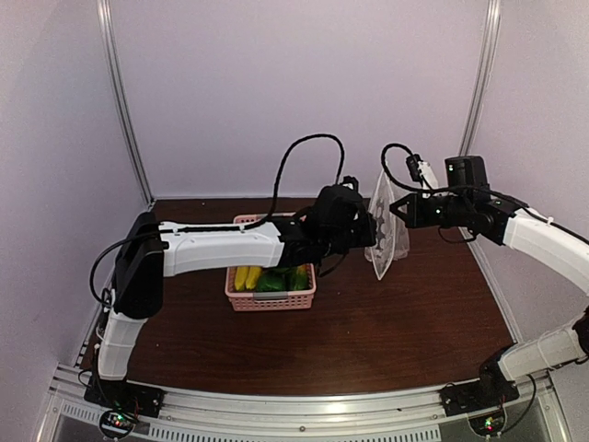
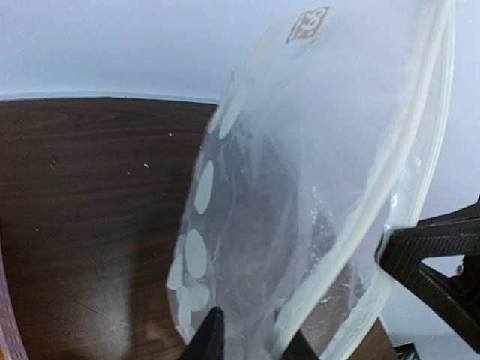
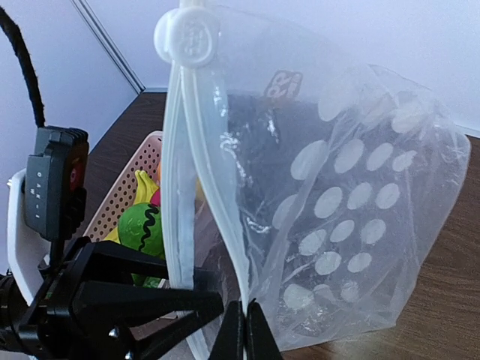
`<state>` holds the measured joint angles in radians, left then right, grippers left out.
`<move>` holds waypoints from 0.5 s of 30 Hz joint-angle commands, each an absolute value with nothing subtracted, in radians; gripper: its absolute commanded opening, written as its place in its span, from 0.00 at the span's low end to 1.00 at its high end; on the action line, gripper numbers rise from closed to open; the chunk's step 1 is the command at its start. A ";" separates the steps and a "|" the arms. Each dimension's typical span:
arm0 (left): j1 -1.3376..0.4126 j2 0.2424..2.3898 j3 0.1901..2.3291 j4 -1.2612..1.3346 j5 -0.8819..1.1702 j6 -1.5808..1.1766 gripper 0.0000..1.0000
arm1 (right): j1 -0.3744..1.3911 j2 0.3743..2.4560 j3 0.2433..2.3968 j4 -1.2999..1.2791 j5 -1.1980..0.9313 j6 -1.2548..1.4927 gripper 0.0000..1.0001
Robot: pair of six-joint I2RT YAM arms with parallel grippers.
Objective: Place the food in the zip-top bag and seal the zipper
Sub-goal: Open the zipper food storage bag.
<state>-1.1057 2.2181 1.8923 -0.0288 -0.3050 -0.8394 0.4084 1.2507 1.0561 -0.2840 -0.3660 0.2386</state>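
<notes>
The zip-top bag, clear with white dots, hangs upright above the table with its mouth spread. My right gripper is shut on one lip of the zipper, and the round slider sits at the top end. My left gripper has its jaws apart, with the bag's other lip and clear film between them. The same left fingers show black at the bag's left lip. The food lies in the pink basket: a yellow banana and a green piece.
The left arm stretches across above the basket. The right arm comes in from the right. Metal frame posts and pale walls close in the back and sides of the brown table.
</notes>
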 commanded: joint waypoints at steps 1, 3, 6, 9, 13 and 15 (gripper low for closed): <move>-1.084 2.228 1.884 -0.030 -0.346 -0.824 0.15 | 0.414 1.224 1.108 -0.371 -0.345 0.181 0.00; -1.081 2.227 1.880 -0.016 -0.345 -0.804 0.00 | 0.415 1.226 1.129 -0.420 -0.327 0.143 0.00; -1.082 2.213 1.844 0.071 -0.300 -0.800 0.00 | 0.414 1.229 1.134 -0.459 -0.257 0.119 0.00; -1.088 2.197 1.797 0.187 -0.261 -0.832 0.00 | 0.414 1.249 1.120 -0.434 -0.250 0.113 0.03; -1.105 2.192 1.793 0.259 -0.270 -0.844 0.00 | 0.418 1.319 1.160 -0.435 -0.315 0.124 0.11; -1.110 2.188 1.791 0.271 -0.275 -0.853 0.00 | 0.421 1.345 1.180 -0.433 -0.316 0.118 0.16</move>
